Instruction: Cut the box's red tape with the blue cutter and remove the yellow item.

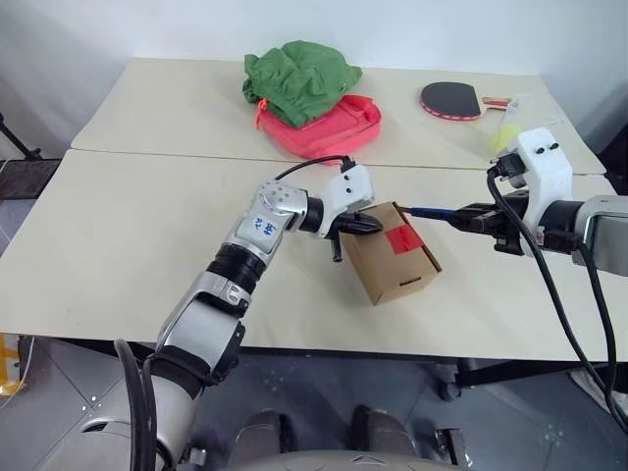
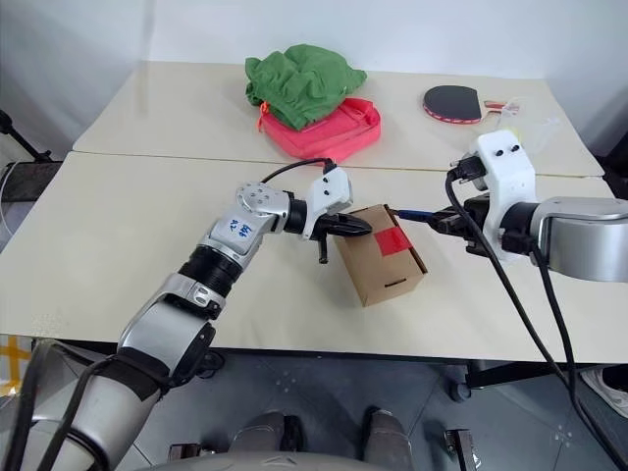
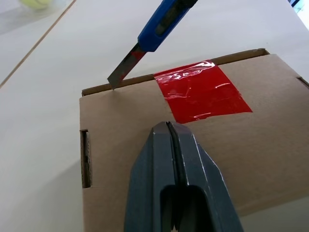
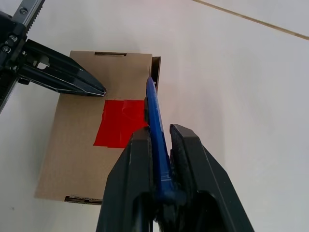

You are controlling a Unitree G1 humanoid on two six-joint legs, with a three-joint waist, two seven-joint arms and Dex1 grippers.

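The box sits on the near half of the table, between the 2 arms, its taped face turned upward. The red tape crosses the seam along the flap edge on the side toward the right arm. The right hand pinches the blue cutter, whose long axis runs from that hand toward the box; its bared blade meets the flap edge just beside the tape, not on it. So the tape lies a short way along the seam from the blade tip, and the coming cut likely calls for a slide along that edge through the red patch.

The left hand has its fingers pressed together, tips resting on the cardboard just beside the tape, seemingly steadying the box from the opposite side.

The table is pale and smooth, made of 2 tops butted together. Further back lie a green cloth on a pinkish-red bag and a table-tennis paddle.
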